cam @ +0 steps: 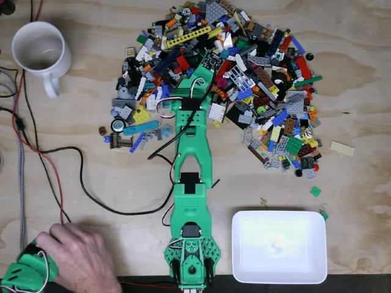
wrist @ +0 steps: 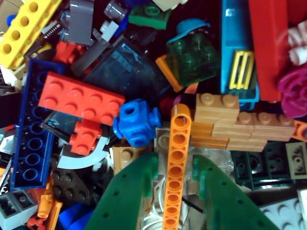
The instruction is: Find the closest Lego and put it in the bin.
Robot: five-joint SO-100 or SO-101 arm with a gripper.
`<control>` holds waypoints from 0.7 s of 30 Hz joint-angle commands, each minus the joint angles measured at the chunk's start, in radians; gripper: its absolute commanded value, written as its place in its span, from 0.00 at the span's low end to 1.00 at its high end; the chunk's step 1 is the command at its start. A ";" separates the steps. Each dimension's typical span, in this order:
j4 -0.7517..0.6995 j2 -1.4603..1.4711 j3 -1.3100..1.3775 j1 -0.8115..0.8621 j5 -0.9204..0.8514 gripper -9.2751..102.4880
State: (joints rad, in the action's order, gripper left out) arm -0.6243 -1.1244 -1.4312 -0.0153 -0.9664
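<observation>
A green robot arm (cam: pixel 190 183) reaches across the plywood surface (cam: pixel 91 177) into a heap of Lego (cam: pixel 244 79), well beyond the bin (cam: pixel 279 246), which sits empty beside the arm's base; nothing appears delivered yet. In the wrist view the end effector (wrist: pixel 175 177) stands nearly closed astride an orange holed beam (wrist: pixel 175 163). A person's hand (cam: pixel 79 256) rests left of the bin; a white mug (cam: pixel 40 52) stands far beyond it.

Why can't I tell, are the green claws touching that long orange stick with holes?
Cannot tell. In the wrist view the orange beam lies between the gripper's green fingers, but contact isn't plain.
</observation>
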 commanded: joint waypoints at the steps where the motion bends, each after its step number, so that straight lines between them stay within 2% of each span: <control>1: -0.008 -0.048 0.077 0.012 -0.018 0.08; 8: -0.149 -0.153 0.156 0.008 -0.044 0.08; 15: -0.337 -0.426 0.110 0.074 -0.147 0.08; 18: -0.448 -0.583 0.051 0.152 -0.175 0.08; 21: -0.575 -0.756 -0.043 0.302 -0.216 0.08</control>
State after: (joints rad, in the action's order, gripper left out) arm -1.0968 -1.6091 -1.4450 0.1289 -1.1382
